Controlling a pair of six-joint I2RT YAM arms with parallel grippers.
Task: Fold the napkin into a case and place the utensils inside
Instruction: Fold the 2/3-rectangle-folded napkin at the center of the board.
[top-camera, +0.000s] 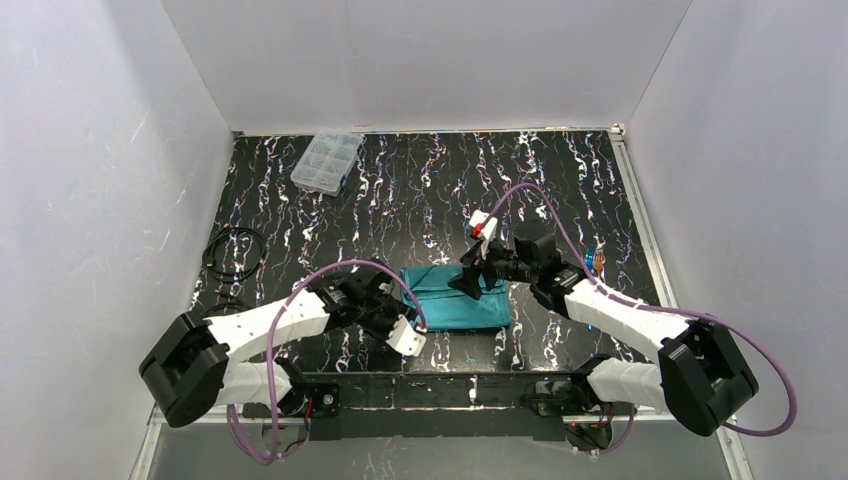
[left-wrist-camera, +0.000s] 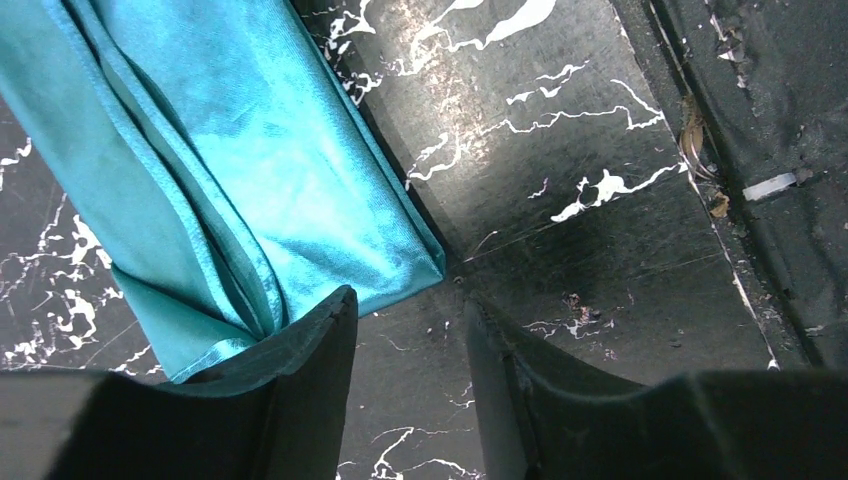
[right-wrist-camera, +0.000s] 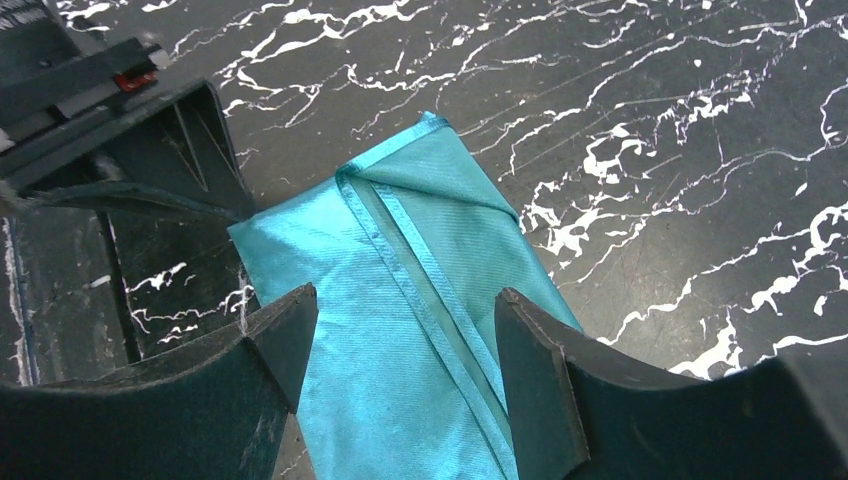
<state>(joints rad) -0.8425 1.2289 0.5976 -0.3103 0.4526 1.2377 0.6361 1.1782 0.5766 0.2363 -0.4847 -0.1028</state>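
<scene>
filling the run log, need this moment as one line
napkin: folded flat | left gripper: open at napkin corner | right gripper: open over napkin

Black marble-look desk (top-camera: 420, 190) with white veins, glossy, soft glare patches. Plain white walls (top-camera: 420, 60) enclose it at back, left and right. Metal rail (top-camera: 640, 225) along right edge. Clear plastic compartment box (top-camera: 327, 161) far left corner. Black cable coil (top-camera: 234, 254) at left edge. Even overhead light.

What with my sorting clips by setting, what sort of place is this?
Probably a robot-lab test cell, not a home: plain white walls box in a black marbled table, two robot arms are bolted at its near edge, and a clear compartment box sits at the back.
</scene>
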